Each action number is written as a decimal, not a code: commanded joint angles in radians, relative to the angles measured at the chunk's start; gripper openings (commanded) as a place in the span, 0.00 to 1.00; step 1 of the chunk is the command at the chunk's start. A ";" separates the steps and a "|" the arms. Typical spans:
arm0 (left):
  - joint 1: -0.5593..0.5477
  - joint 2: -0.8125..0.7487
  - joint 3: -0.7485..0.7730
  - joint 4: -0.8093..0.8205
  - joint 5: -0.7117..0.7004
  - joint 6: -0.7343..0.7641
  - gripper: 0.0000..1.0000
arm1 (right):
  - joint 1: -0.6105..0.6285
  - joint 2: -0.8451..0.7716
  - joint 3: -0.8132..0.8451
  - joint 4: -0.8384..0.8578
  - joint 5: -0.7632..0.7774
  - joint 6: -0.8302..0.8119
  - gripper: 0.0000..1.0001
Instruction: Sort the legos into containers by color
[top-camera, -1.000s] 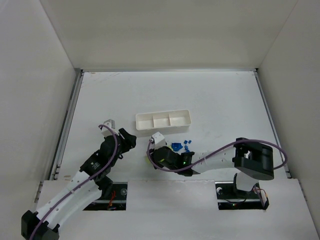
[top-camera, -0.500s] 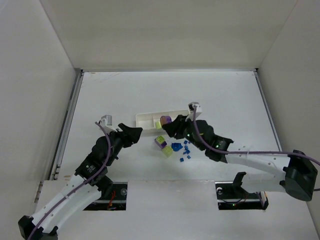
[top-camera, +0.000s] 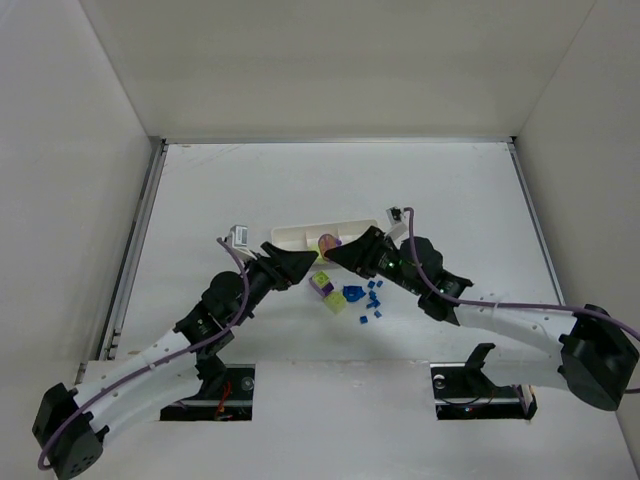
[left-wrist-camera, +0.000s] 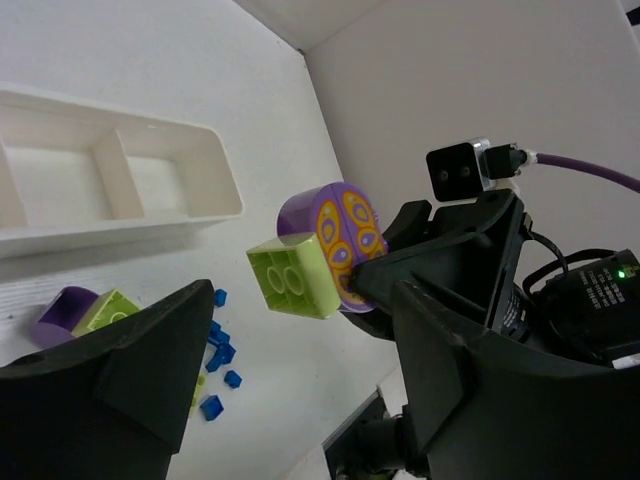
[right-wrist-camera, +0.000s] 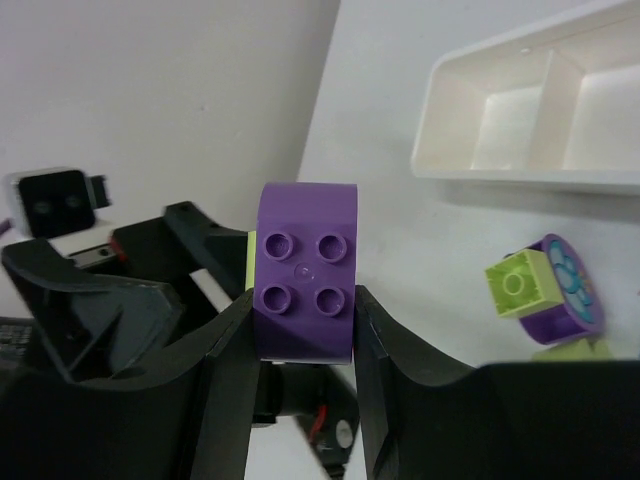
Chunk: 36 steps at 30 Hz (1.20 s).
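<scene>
My right gripper (right-wrist-camera: 303, 300) is shut on a purple brick (right-wrist-camera: 305, 268) that has a lime brick (left-wrist-camera: 295, 275) stuck to it, and holds it in the air just in front of the white three-compartment tray (top-camera: 300, 237). In the top view the right gripper (top-camera: 336, 256) and the left gripper (top-camera: 298, 266) face each other closely. My left gripper (left-wrist-camera: 300, 345) is open, and the lime end of the held piece (top-camera: 325, 244) is just ahead of its jaws. A second purple-and-lime piece (top-camera: 323, 286) and several small blue bricks (top-camera: 370, 297) lie on the table.
All three tray compartments (left-wrist-camera: 110, 180) look empty. The second purple-and-lime piece (right-wrist-camera: 545, 290) and the blue bricks (left-wrist-camera: 215, 340) lie between the tray and the arm bases. White walls enclose the table on the left, right and back.
The right gripper lifted the purple-and-lime piece from the pile toward the tray, then shifted slightly left. The left gripper moved right and forward until its open jaws face the piece.
</scene>
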 joint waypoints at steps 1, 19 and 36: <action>-0.005 0.031 -0.020 0.161 0.021 -0.087 0.70 | -0.011 -0.006 -0.020 0.198 -0.056 0.107 0.26; 0.038 0.114 -0.125 0.470 0.003 -0.360 0.72 | -0.001 0.142 -0.033 0.488 -0.046 0.255 0.27; 0.068 0.153 -0.126 0.565 -0.031 -0.394 0.59 | 0.028 0.206 -0.048 0.576 -0.026 0.285 0.27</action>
